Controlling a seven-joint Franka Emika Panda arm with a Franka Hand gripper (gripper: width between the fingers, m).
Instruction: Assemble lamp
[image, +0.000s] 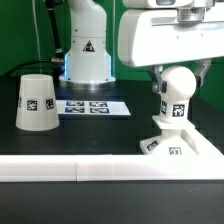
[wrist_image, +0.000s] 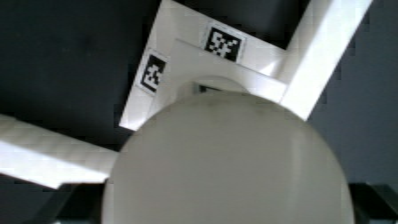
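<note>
The white ball-shaped bulb (image: 177, 95) with a square tag is held in my gripper (image: 178, 75), whose fingers are shut on its sides. It sits on the low angular base (image: 180, 143) at the exterior view's right. In the wrist view the bulb (wrist_image: 222, 160) fills most of the picture, with the tagged base (wrist_image: 214, 60) beyond it. The truncated-cone shade (image: 37, 101) stands on the table at the exterior view's left, apart from the rest.
The marker board (image: 92, 106) lies flat on the black table between the shade and the base. The robot's own white pedestal (image: 87, 55) stands behind it. A white rail (image: 60, 170) runs along the table's front edge.
</note>
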